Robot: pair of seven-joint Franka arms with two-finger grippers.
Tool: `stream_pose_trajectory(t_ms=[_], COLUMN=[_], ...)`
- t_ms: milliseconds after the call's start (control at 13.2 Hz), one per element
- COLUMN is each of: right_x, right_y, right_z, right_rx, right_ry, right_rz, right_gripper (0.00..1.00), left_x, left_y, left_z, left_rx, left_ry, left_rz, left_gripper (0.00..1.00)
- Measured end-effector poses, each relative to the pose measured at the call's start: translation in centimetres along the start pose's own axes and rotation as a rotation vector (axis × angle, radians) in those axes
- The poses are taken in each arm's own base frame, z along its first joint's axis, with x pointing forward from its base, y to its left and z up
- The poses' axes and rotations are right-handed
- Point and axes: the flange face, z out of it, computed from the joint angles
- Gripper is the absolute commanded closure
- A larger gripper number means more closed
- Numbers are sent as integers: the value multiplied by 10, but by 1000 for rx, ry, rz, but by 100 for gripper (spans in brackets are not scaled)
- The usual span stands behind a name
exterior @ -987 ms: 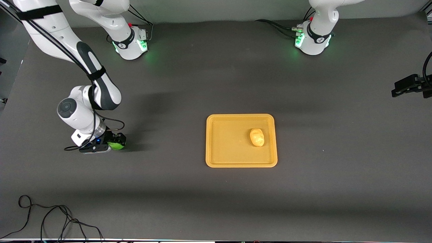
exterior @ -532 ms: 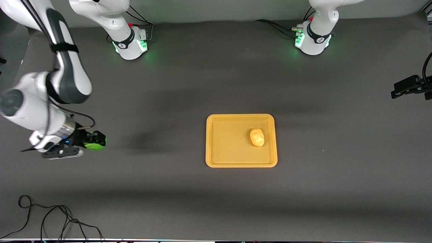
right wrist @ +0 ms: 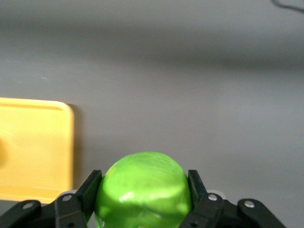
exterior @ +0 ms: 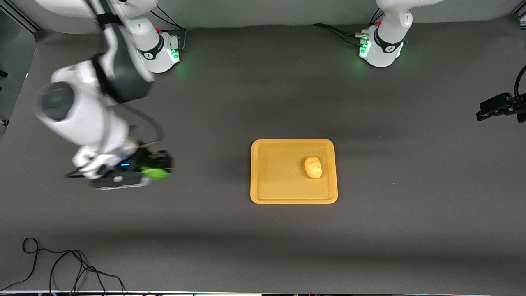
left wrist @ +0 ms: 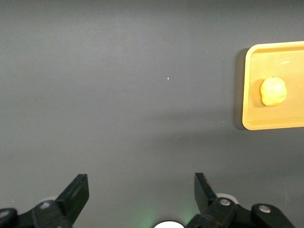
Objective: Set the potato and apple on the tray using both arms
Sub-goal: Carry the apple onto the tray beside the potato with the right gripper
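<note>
**Apple in the air, potato on the tray**

We see the right pincer up over the bare desk toward the right arm's end, well apart from the tray. Its two fingers are clamped against the sides of the apple, which fills the space between them; in the right wrist view the green fruit bulges between the black fingers, with one corner of the tray showing farther off. The right arm reaches down from its base and looks smeared in the front view.

The potato lies inside the tray, on the half toward the left arm's end, not touching the rim. We find it in the left wrist view too (a pale yellow lump on the tray floor), near the tray's edge.

The left pincer stands wide open with nothing between its fingers, over plain desk surface well away from the tray. In the front view it sits at the edge of the frame, toward the left arm's end of the desk; the left arm waits there.

A loose black cable lies on the desk close to the front camera, at the right arm's end.
</note>
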Motion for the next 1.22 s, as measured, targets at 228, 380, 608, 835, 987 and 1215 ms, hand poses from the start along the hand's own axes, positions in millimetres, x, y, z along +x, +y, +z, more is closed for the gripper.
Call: stream_pose_trajectory(t_ms=[228, 380, 608, 835, 987, 1215], right_x=[-22, -38, -56, -71, -79, -88], right_y=[-125, -187, -252, -281, -289, -296], right_z=[37, 72, 128, 181, 210, 249], right_rx=[-17, -24, -5, -4, -22, -25], right_ry=[-2, -3, 15, 38, 55, 56], right_rz=[102, 163, 203, 188, 172, 153], right_gripper=[62, 62, 62, 62, 62, 62], left_x=[0, 1, 2, 3, 3, 4], left_y=[0, 0, 0, -1, -1, -1], left_z=[0, 0, 2, 3, 3, 4], left_rx=[0, 1, 1, 0, 1, 0], left_ry=[1, 3, 3, 3, 4, 3], left_rz=[0, 0, 0, 0, 0, 0], left_gripper=[1, 1, 1, 1, 1, 1])
